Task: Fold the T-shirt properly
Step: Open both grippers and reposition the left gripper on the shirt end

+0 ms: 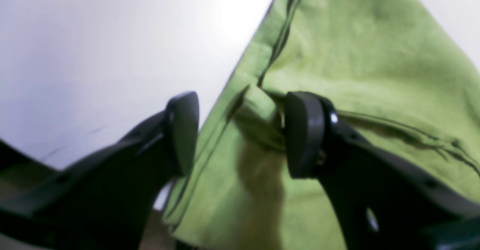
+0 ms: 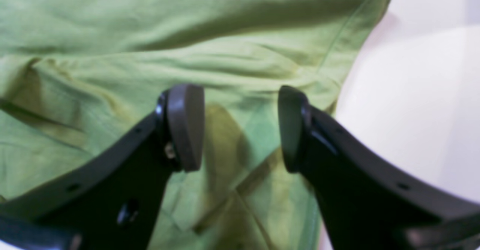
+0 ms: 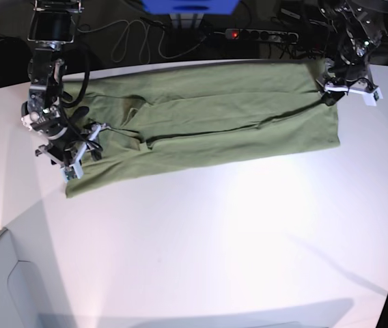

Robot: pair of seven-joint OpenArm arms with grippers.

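I've got the T-shirt (image 3: 208, 119) folded lengthwise into a long band along the counter's (image 3: 214, 239) far edge, both the left pincer (image 1: 240, 133) and right pincer (image 2: 240, 128) open at its ends holding nothing, crosswise folds left.

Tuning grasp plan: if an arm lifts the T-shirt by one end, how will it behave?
Likely floppy: the T-shirt lies flat on the table with soft creases, so a lifted end should drape and sag. Probably light, being thin cloth. Layers may slip apart: stacked edges show between the open left gripper pads, so a shallow pinch could catch only one.
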